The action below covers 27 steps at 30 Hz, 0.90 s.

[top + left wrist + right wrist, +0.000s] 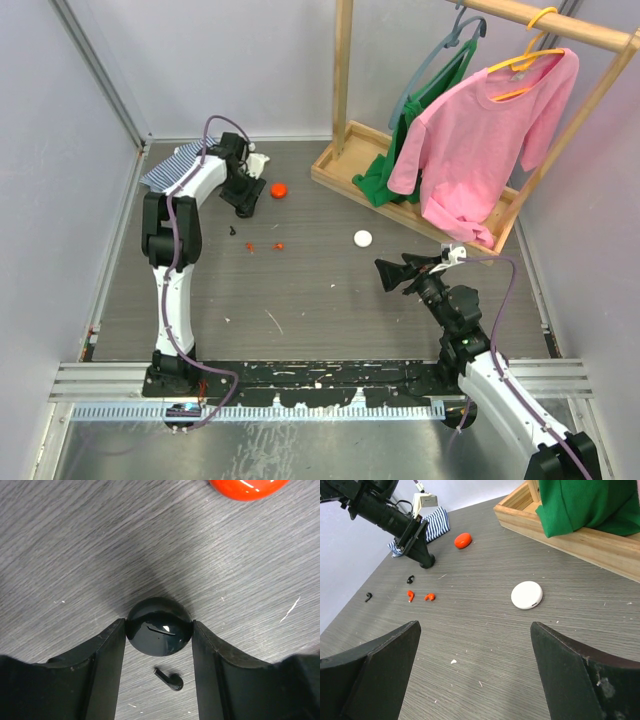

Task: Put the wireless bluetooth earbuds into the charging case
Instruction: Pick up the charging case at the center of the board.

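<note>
My left gripper [159, 623] stands at the far left of the table [243, 208], shut on a glossy black round charging case [160, 627]; both fingers touch its sides. One black earbud [170, 680] lies on the table between the fingers, nearer the wrist. In the right wrist view there are two black earbuds [410, 579] [368, 597] and two orange earbuds [410, 595] [429, 597] to the left. An orange case [279, 189] and a white case [362, 238] lie closed. My right gripper [390, 275] hovers open over bare table [475, 630], holding nothing.
A wooden clothes rack base [340, 170] at the back right carries a pink shirt [480, 150] and a green garment [385, 180]. A striped cloth [175, 165] lies behind the left arm. White walls close in the table on both sides.
</note>
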Motion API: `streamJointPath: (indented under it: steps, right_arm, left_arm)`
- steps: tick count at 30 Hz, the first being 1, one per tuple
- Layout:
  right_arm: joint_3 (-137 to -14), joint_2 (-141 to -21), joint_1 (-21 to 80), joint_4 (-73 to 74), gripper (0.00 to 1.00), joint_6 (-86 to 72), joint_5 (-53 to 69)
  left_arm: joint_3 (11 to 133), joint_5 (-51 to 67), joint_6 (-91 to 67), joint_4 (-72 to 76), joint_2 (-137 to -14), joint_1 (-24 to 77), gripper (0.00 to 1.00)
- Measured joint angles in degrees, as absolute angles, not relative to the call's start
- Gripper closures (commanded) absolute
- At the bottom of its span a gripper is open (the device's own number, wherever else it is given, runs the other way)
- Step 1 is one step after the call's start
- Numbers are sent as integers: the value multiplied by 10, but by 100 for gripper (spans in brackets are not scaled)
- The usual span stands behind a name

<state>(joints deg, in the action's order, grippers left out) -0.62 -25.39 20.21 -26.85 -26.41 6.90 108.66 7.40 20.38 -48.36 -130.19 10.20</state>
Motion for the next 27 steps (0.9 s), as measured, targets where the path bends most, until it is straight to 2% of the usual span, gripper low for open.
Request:
streamJointPath:
  steps: [6,14,27]
  right_arm:
    - [-6,-256,202,-270,3,-264,69]
    - [-6,-270,202,-277,3,-259,77]
    - [-6,-339,225,-341,3,-258,120]
  left_arm:
    - [1088,80,191,-486,-1302,102,61]
    - [1048,96,109,-456,-1279,102,63]
    - [823,83,-117,-341,-1029,123,64]
